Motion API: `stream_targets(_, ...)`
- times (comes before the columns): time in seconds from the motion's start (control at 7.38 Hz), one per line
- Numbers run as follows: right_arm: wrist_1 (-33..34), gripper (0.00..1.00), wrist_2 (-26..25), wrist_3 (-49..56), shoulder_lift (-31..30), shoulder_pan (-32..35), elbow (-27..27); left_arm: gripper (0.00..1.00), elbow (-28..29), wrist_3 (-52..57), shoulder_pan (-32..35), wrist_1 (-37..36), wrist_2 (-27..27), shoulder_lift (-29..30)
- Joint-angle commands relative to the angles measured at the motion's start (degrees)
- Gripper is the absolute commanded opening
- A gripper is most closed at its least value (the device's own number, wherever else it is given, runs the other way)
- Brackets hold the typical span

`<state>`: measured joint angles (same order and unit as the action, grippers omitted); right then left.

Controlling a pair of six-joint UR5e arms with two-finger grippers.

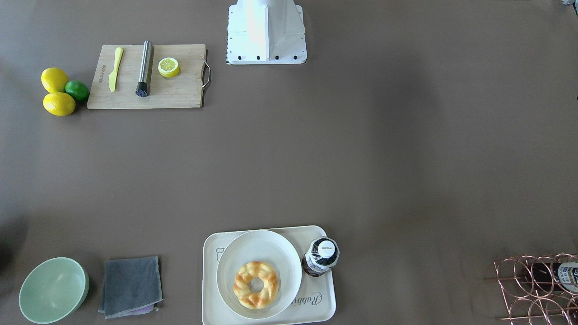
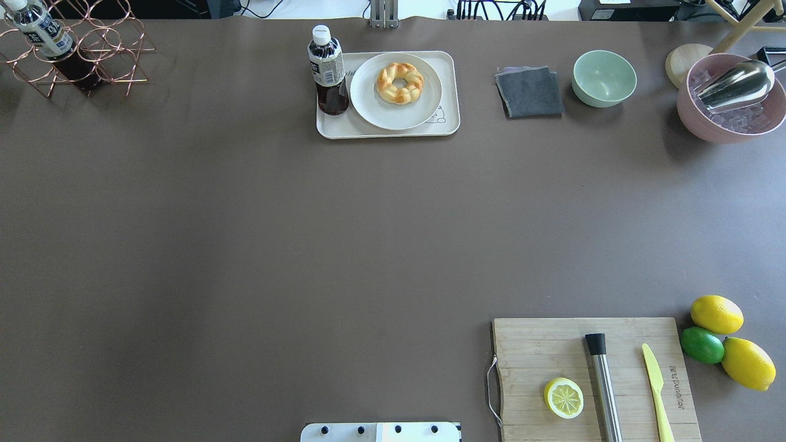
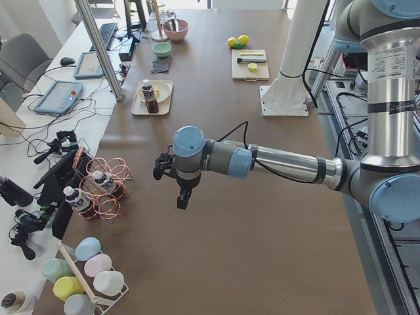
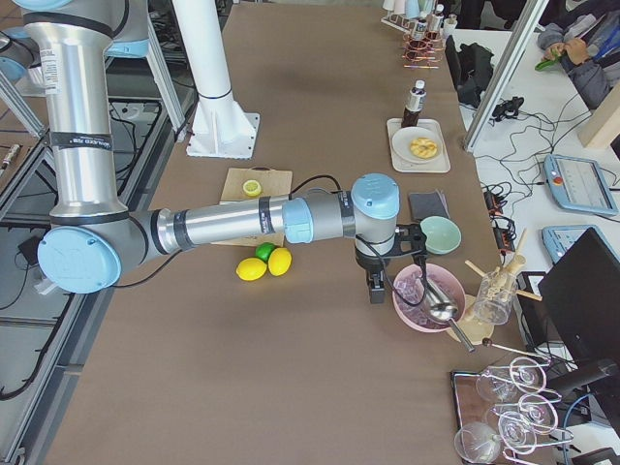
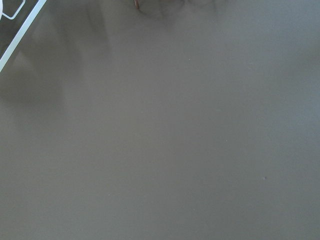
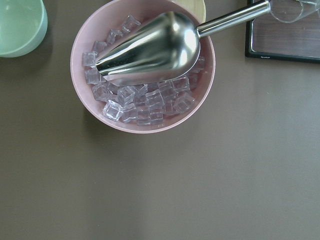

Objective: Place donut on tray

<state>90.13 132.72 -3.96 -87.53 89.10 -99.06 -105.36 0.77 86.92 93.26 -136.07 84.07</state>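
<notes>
The golden-brown twisted donut (image 1: 256, 285) lies in a round white shallow bowl (image 1: 266, 243) that stands on the cream tray (image 1: 326, 299) at the table's far edge from the robot. They also show in the overhead view: donut (image 2: 400, 82), tray (image 2: 449, 69). My left gripper (image 3: 184, 197) shows only in the exterior left view, above bare table beside a copper rack. My right gripper (image 4: 376, 289) shows only in the exterior right view, beside a pink bowl. I cannot tell whether either is open or shut.
A dark drink bottle (image 2: 328, 70) stands on the tray's end. A grey cloth (image 2: 529, 92), green bowl (image 2: 604, 78) and pink ice bowl with metal scoop (image 6: 145, 65) lie to the right. A cutting board (image 2: 552, 344), lemons and a lime sit near the robot. A copper rack (image 2: 80, 55) is far left.
</notes>
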Motion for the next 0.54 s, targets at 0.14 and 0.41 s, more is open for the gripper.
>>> stream_targets(0.14,0.0,1.00,-0.1,0.1,-0.1,-0.1,0.2,0.98,0.2,0.4,0.0,0.2,0.0,0.2)
stream_targets(0.41,0.1,1.00,-0.2,0.1,0.0,-0.1,0.3,0.98,0.2,0.2,0.0,0.2,0.1,0.4)
